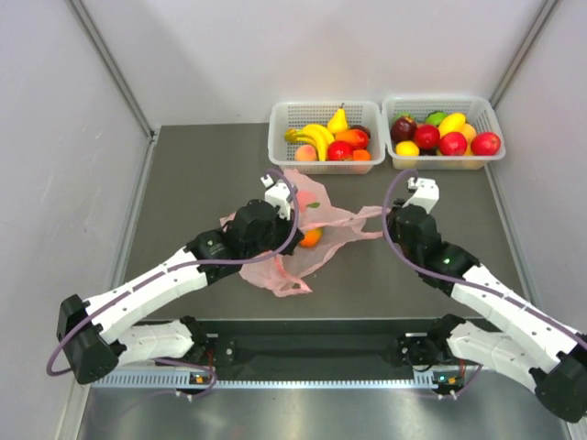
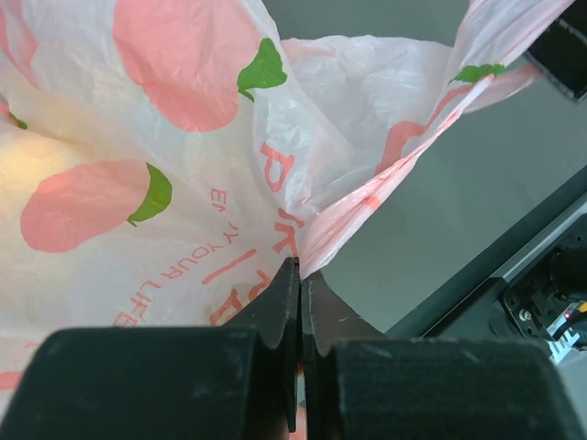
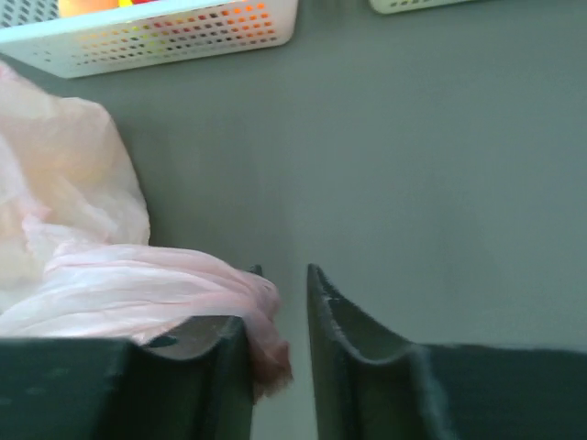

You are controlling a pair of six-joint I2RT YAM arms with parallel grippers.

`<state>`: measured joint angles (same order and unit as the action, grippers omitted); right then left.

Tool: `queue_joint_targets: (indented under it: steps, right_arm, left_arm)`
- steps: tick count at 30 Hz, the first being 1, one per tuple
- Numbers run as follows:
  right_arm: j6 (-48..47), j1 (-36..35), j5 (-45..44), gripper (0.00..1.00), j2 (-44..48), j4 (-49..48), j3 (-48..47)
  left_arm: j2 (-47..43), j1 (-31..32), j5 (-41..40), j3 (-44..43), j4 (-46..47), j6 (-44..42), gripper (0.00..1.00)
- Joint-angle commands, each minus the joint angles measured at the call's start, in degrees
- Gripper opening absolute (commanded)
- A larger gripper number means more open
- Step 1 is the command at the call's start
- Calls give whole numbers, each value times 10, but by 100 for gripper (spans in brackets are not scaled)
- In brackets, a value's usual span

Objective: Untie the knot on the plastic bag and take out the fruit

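Status: task partway, nothing taken out yet. The plastic bag [image 1: 292,273] lies crumpled on the table [image 1: 202,183] between the two arms, reaching up to the left one of the two white baskets [image 1: 278,151] at the far edge. One orange fruit [image 1: 310,237] shows inside the bag near its middle. Any other fruit in it is hidden by the film, and no fruit lies loose on the table. Left gripper [image 2: 298,270]: jaws pressed together with a fold of bag film pinched between the tips, the film pulled taut and fanning away from them. Right gripper [image 3: 284,275]: jaws apart, gripping nothing. A twisted pink handle [image 3: 165,284] lies across the tip of one finger and sags partly into the gap. From above, that handle runs as two strands from the bag to the right gripper. The knot: no bunched tie can be found in any view, so I judge it loosened or undone but cannot confirm. Left to do: open the mouth, then lift out the fruit. Printing on the bag, left wrist view: peach prints [image 2: 183,55] with green leaves, and red capitals running sideways that read "YOUR LIFE", after a word that looks like "ENJOY" with one letter unclear. Larger red letters start "PU" and vanish into the fold. No other labels are legible.
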<state>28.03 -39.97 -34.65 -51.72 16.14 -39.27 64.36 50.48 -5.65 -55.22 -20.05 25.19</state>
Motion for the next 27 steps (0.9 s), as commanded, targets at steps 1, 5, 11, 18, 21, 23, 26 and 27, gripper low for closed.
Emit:
queue_joint_targets:
  steps: [1, 5, 11, 18, 21, 23, 26, 27]
  right_arm:
    - [-66, 65, 38, 28, 17, 20, -11]
    - [-83, 147, 63, 51, -8, 42, -44]
    - [-93, 256, 134, 64, -42, 44, -80]
    - [-149, 275, 455, 90, -10, 36, -92]
    - [-148, 272, 506, 93, 33, 63, -89]
    - [-148, 272, 514, 95, 82, 78, -75]
    - [-151, 272, 534, 96, 142, 119, -75]
    - [-149, 271, 535, 96, 157, 128, -77]
  left_arm:
    - [-25, -2, -30, 21, 11, 8, 0]
    - [-40, -2, -34, 33, 5, 16, 0]
    - [-63, -2, -1, 46, 33, 47, 0]
    - [-38, -2, 35, 63, 101, 81, 0]
    - [-26, -2, 40, 51, 113, 82, 0]
    - [-18, -2, 42, 42, 120, 79, 0]
    - [-3, -2, 41, 28, 128, 73, 0]
    - [1, -2, 42, 24, 130, 73, 0]
